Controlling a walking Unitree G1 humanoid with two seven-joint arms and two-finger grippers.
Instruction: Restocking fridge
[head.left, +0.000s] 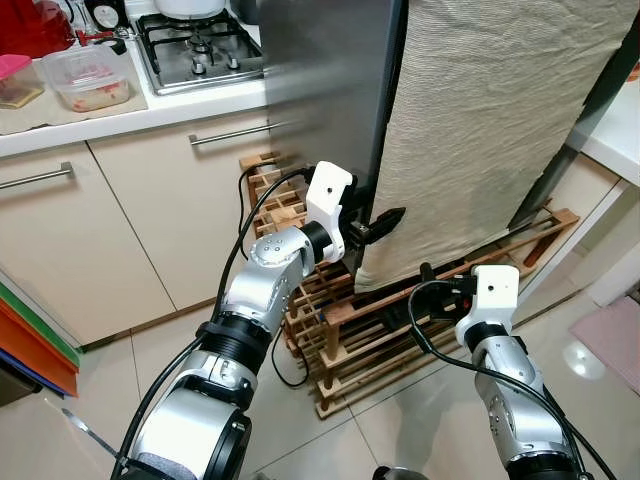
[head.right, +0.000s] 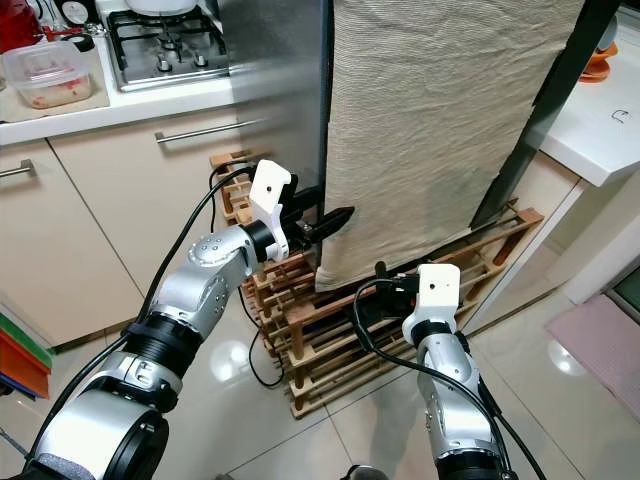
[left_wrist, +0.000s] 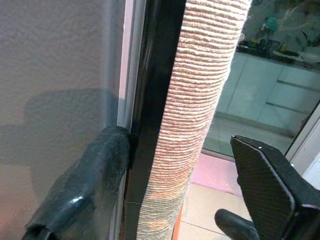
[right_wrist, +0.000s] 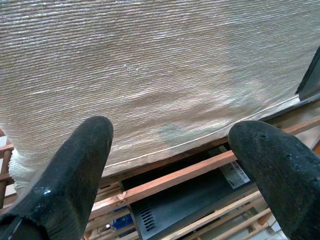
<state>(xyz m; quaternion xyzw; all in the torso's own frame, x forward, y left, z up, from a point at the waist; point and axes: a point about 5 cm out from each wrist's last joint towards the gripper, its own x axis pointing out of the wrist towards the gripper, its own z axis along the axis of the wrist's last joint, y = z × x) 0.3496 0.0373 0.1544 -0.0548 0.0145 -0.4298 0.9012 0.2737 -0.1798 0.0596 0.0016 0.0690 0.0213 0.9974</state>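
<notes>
Low in front, the right gripper hangs with fingers spread before a beige cloth draped over the fridge door, above a wooden rack. Higher up, the left gripper straddles the door's cloth-covered edge, jaws apart, one finger against the steel fridge side.

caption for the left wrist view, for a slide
Open left gripper straddles the cloth-draped edge of the fridge door, one finger against the grey fridge side.

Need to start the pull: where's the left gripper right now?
In the left eye view the left gripper sits mid-frame at the fridge door edge, beside the beige cloth, above the wooden rack.
</notes>
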